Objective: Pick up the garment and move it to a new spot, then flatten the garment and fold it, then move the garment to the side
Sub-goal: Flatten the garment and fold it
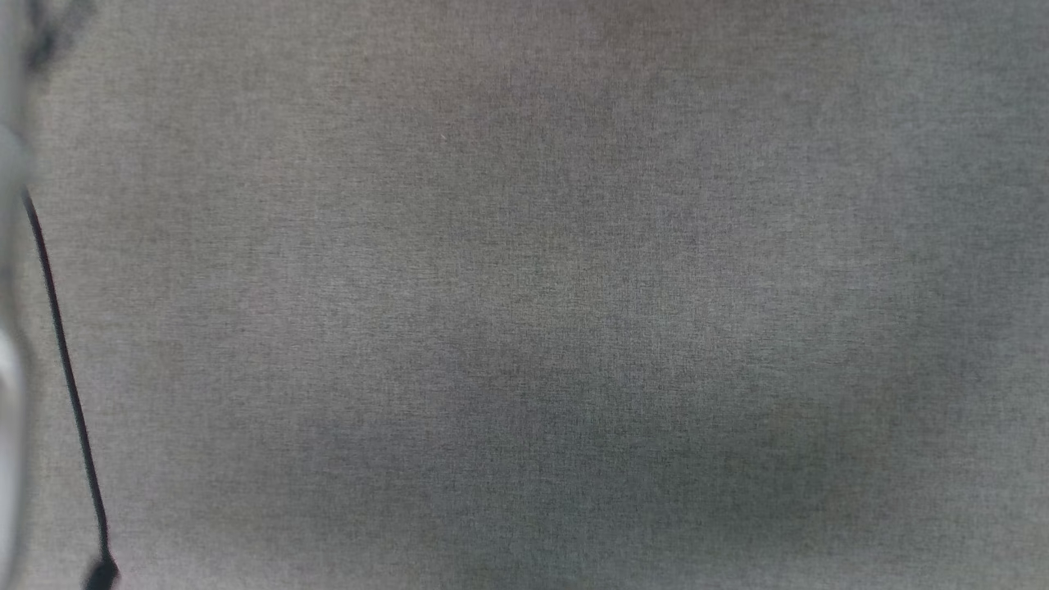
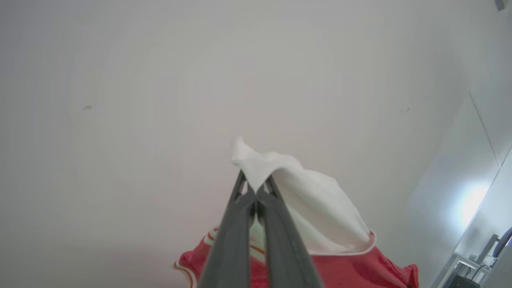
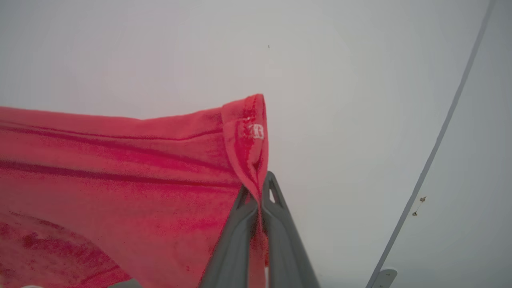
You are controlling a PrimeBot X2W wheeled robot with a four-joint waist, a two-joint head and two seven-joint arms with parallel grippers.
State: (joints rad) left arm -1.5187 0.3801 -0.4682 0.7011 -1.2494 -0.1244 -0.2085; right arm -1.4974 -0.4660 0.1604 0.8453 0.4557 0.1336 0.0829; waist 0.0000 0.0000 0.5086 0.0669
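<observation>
The biggest thing is the grey cloth top point(image 1: 524, 295) in the head view, with a thin black cable point(image 1: 65, 369) down its left side. Next is the garment point(image 3: 120, 168), a red shirt, and it looks held up in the air by 2 ends, not lying flat. The left gripper point(image 2: 256, 187) is closed tight on the white sleeve point(image 2: 316, 212), with a little tuft of cloth poking out past the tips. The right gripper point(image 3: 258, 188) is closed tight on a red corner point(image 3: 244, 120) of the shirt, pinching a small fold. What could go wrong: each gripper has only a small bit of cloth, so a quick pull or swing could make 1 end slip out, and then the shirt would drop in a heap. If the 2 arms pull too far apart, the cloth could stretch hard and pop free. If they come too close, the shirt could sag and land all bunched up. Both arms seem lifted, with their fingers pointing up toward a plain pale wall point(image 2: 120, 80), the shirt hanging below and beside them.
</observation>
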